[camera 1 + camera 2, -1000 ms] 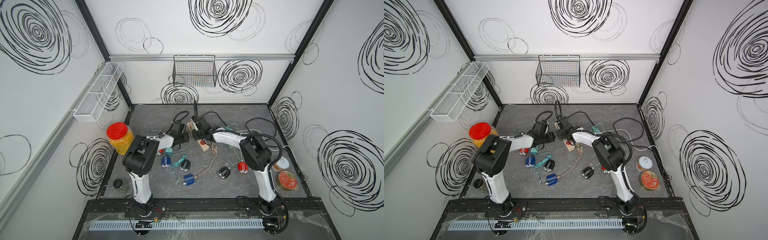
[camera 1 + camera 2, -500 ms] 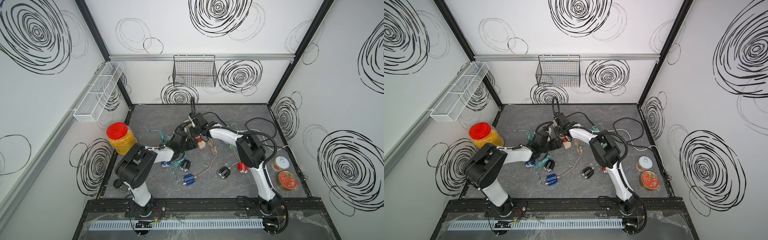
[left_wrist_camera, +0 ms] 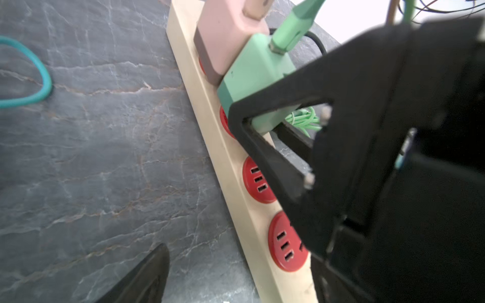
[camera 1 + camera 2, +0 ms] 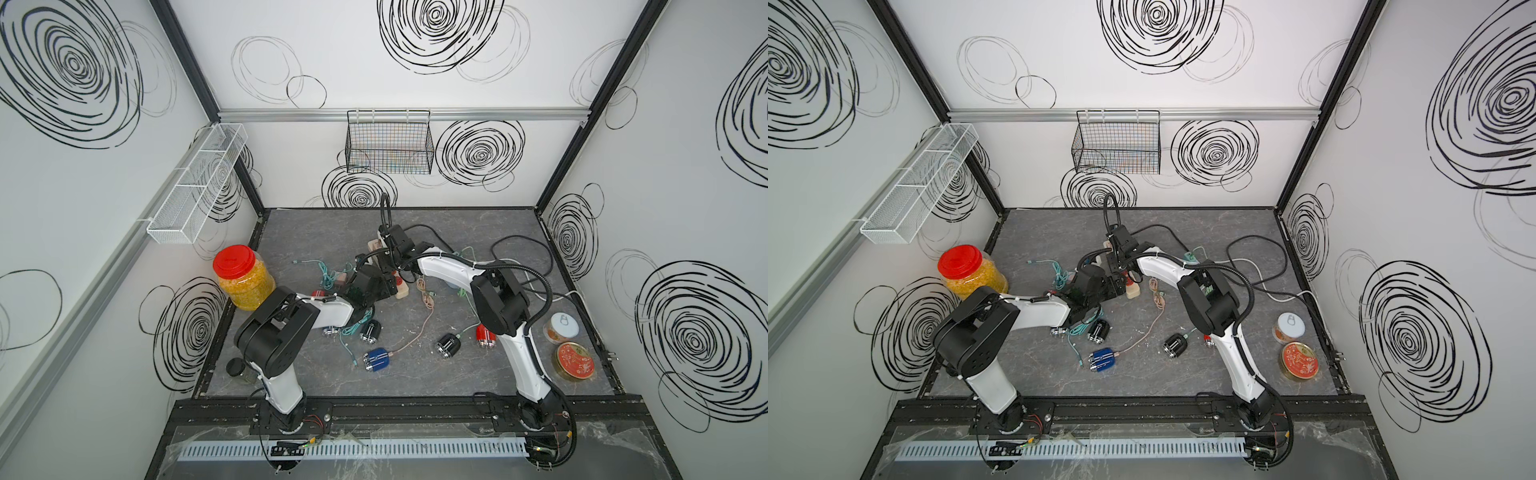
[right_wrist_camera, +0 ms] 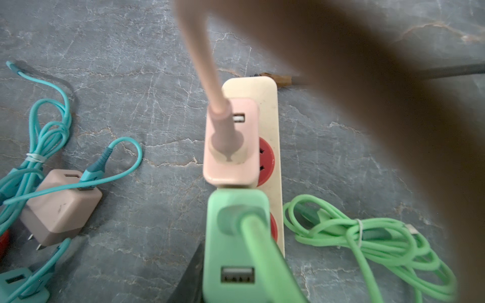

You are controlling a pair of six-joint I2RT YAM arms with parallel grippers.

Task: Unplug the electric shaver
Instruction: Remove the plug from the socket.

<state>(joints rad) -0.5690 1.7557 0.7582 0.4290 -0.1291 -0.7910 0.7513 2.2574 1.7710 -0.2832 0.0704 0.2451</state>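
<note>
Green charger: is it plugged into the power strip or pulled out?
Plugged in. The green charger sits with its base against the power strip, over a red socket, beside the pink charger.

Table's carrying 1 power strip [image 5: 267,105], 2 plugged-in chargers (pink charger [image 5: 249,162], green charger [image 5: 225,249]), 2 loose (mauve charger [image 5: 60,207], teal charger [image 5: 15,286]). Shavers clearly showing: 2 black shavers [image 4: 370,331], 1 blue shaver [image 4: 377,360], 1 red shaver [image 4: 484,336]. Also 2 tins [image 4: 574,360], 1 jar [image 4: 245,278], 2 baskets [image 4: 389,143].

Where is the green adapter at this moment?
Both wrist views show the green adapter plugged into the cream power strip near the table's middle, directly beside the pink adapter.
</note>
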